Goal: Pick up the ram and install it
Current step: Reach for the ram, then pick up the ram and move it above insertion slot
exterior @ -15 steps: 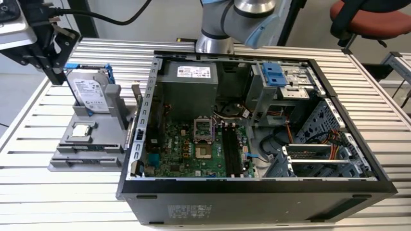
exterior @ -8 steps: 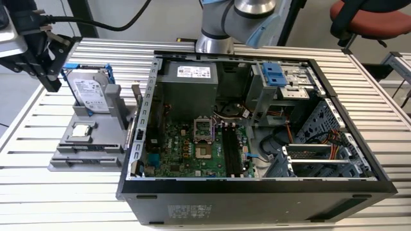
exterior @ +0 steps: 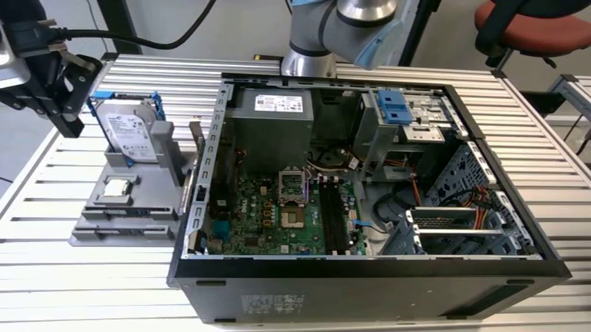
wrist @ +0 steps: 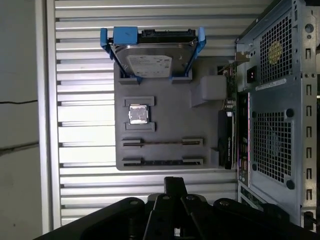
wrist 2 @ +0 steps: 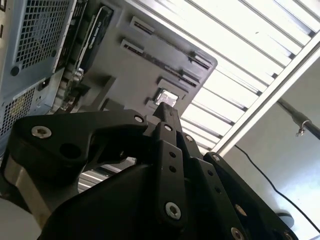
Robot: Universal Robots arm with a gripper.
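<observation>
The ram (wrist: 162,161) is a thin dark stick standing on edge in a slot of the grey holder (wrist: 205,125), at the end nearest my gripper. A second slot (wrist: 162,142) beside it shows a thin brownish strip. My gripper (wrist: 175,183) hovers high over that end of the holder, fingers together with nothing between them. In the exterior view the gripper (exterior: 68,124) hangs at the far left, beside the hard drive. The second wrist view has the shut fingers (wrist 2: 167,111) above the holder. The motherboard's black slots (exterior: 333,214) lie inside the open case.
A silver hard drive in a blue frame (exterior: 129,128) stands upright on the holder, with a square chip (exterior: 117,188) in front of it. An expansion card (wrist: 227,145) stands between the holder and the computer case (exterior: 517,207). The slatted table (exterior: 55,200) extends around them.
</observation>
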